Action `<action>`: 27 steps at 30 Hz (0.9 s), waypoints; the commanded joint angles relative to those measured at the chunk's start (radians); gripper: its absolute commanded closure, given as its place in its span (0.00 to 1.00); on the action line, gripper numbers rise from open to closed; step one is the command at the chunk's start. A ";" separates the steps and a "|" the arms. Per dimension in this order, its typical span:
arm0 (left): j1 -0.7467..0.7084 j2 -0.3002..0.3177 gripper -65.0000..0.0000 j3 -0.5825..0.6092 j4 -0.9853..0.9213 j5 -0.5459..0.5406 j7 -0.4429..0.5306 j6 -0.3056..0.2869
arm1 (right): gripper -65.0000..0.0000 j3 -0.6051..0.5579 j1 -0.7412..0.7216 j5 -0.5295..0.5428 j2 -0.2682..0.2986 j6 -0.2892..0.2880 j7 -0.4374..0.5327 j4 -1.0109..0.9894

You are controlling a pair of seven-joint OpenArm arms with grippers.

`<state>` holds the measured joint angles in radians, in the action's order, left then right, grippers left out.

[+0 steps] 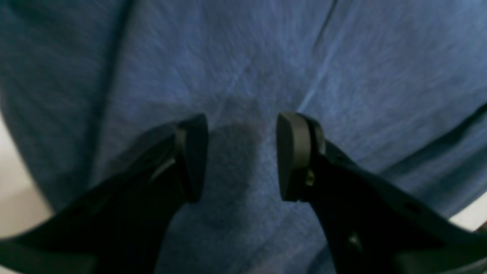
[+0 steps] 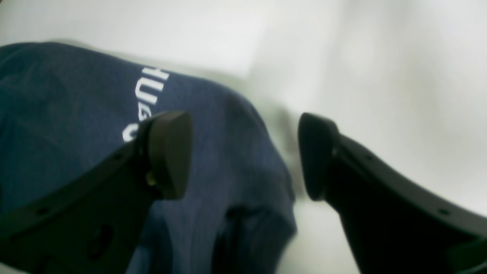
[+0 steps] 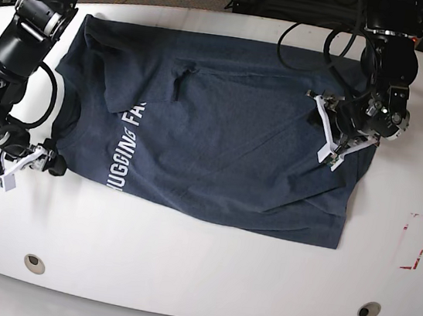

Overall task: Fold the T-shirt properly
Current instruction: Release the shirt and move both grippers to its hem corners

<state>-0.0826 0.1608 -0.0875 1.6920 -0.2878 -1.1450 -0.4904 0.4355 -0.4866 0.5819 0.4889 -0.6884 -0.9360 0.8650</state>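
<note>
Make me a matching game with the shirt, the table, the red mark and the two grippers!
Things:
1. T-shirt
2. table
3. red mark
4. left gripper
5. right gripper

Matches:
a. white
b. open above blue cloth only
c. dark blue with white letters
d. on the table's edge, off the shirt
e. open at the shirt's edge

Pairs: 1-c, 2-a, 3-d, 4-b, 5-e

You see two black arms with silver joint rings, looped black cables, white gripper brackets and matte black rounded finger pads (image 1: 293, 156).
</note>
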 commanded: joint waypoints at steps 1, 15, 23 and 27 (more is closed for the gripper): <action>-0.015 0.027 0.59 0.002 -0.007 -0.006 0.029 -0.001 | 0.35 -0.065 -0.063 0.023 0.041 -0.010 0.094 -0.109; -0.073 0.067 0.59 -0.005 -0.005 -0.008 0.029 -0.063 | 0.40 -0.197 -0.071 0.023 -0.006 -0.010 0.262 -0.267; -0.073 0.067 0.59 -0.061 0.141 -0.012 0.023 -0.093 | 1.00 -0.249 -0.057 0.023 -0.020 -0.010 0.315 -0.261; -0.062 0.067 0.59 -0.085 0.222 -0.012 0.023 -0.107 | 1.00 -0.263 -0.060 0.025 -0.019 -0.010 0.315 -0.260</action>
<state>-0.1566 0.2237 -0.1616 1.8656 -0.2848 -1.1362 -0.5846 0.1692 -0.5140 0.5873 0.4488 -0.6880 -0.6456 0.5850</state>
